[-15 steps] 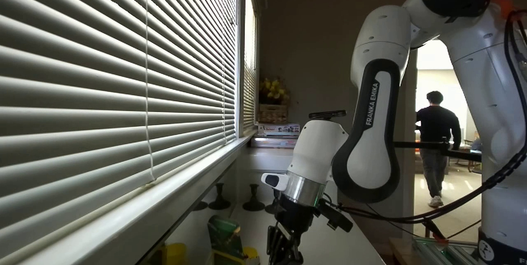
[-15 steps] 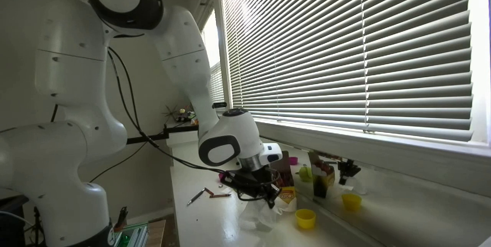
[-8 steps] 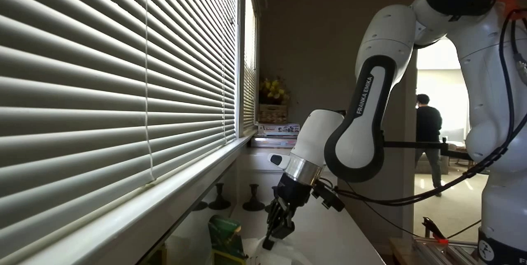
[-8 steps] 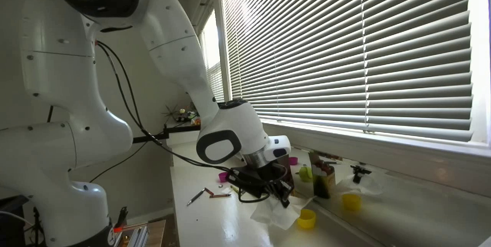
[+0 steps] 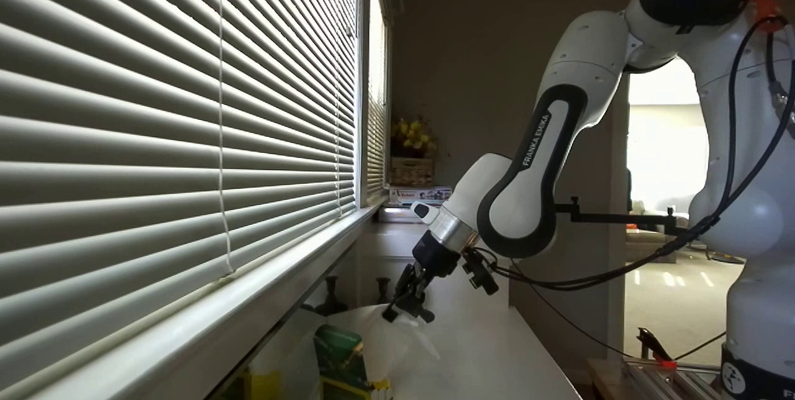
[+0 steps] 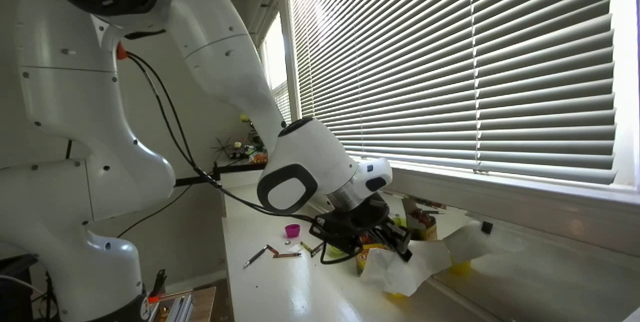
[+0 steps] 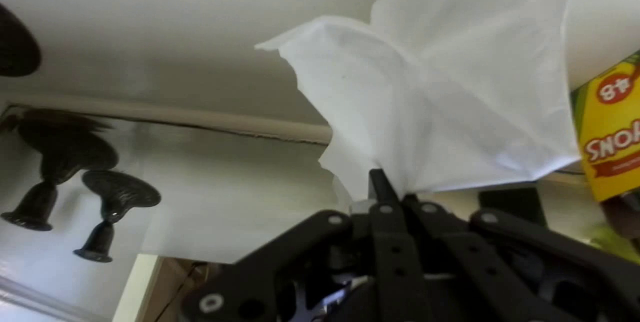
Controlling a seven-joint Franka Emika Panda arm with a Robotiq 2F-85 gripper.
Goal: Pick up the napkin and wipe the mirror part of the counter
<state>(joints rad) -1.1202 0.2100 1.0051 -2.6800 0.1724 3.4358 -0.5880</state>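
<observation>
Clearly the gripper point(image 7: 393, 188), squeezed together, pinches the napkin point(image 7: 450, 97) near the mirror point(image 6: 530, 279); dragging its loose corners sideways could topple the half-hidden cup point(image 6: 396, 297) in front of the mirror.

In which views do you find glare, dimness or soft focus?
In an exterior view, bright light rims the blinds and highlights shine on the counter; in an exterior view, the back wall is dim; in the wrist view, the napkin looks slightly soft.
</observation>
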